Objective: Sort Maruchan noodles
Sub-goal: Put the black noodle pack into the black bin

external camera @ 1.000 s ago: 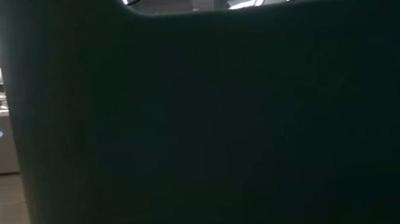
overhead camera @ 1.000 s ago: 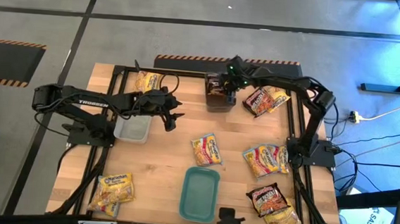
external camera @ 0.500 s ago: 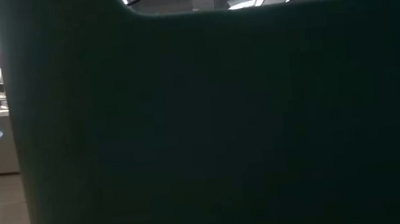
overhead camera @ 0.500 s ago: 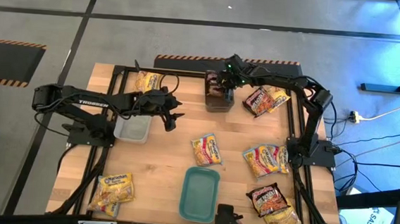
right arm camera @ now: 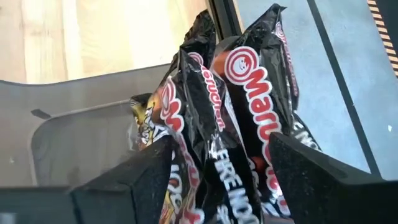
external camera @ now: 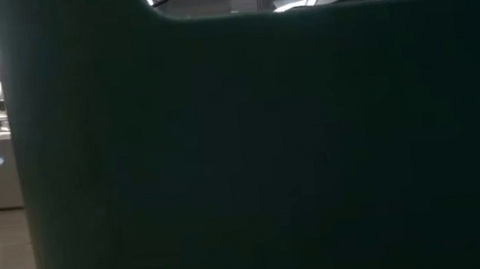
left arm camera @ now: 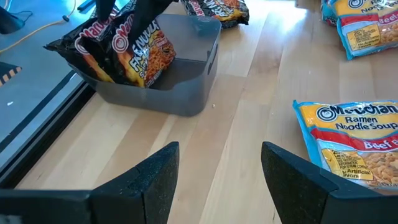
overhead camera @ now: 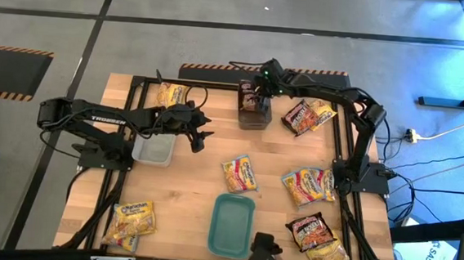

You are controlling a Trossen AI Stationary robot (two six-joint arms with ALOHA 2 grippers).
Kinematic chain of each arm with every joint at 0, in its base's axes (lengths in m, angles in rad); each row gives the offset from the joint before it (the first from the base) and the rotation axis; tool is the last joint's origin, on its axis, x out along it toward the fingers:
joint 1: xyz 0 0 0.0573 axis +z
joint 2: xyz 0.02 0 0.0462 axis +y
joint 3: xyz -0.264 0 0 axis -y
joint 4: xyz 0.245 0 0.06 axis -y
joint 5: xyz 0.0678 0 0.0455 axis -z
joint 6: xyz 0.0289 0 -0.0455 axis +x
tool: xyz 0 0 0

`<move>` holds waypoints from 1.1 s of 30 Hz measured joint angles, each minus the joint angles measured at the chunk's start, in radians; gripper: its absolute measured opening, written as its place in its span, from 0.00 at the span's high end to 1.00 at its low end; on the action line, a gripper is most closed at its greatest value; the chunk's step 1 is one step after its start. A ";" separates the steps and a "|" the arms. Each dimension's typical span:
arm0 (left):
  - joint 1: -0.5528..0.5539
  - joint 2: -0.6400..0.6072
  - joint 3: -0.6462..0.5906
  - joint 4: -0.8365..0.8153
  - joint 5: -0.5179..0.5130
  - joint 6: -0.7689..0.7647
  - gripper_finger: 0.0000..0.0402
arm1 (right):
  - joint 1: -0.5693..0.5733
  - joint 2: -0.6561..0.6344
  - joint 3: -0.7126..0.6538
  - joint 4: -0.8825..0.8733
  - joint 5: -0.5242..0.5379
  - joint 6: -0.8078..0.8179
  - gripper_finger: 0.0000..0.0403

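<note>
Grey tub (overhead camera: 254,113), far edge of the table (overhead camera: 186,200): holds dark Maruchan packets (right arm camera: 230,124) standing on end, leaning together.

Right gripper (overhead camera: 261,83): directly above the grey tub. Jaws parted, nothing clamped; the dark packets rise between the two fingers (right arm camera: 140,180) without being squeezed.

Left gripper (overhead camera: 199,136): to the left of the grey tub, well apart from it, over bare wood. Jaws released, empty. A pale packet (left arm camera: 357,146) lies flat just beside it, outside the jaws.

Second clear tub (overhead camera: 153,150): further left of the grey tub, under the left arm.

Loose packets (overhead camera: 307,115): just right of the grey tub; others scattered nearer the teal tray (overhead camera: 231,224).
</note>
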 joint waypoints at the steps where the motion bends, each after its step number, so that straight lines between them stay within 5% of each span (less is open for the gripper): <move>1: 0.000 0.000 0.000 0.000 0.000 0.000 0.45 | 0.005 -0.011 0.000 -0.008 0.009 0.000 0.38; 13: -0.001 0.000 0.000 0.006 0.000 0.005 0.45 | 0.063 -0.294 -0.008 -0.277 0.103 0.123 0.39; 25: -0.002 0.000 0.000 0.025 0.000 -0.014 0.45 | 0.057 -0.650 -0.439 -0.189 0.331 0.347 0.39; 33: -0.003 0.000 0.000 0.037 0.008 -0.067 0.45 | 0.015 -0.701 -0.571 -0.212 0.328 0.515 0.39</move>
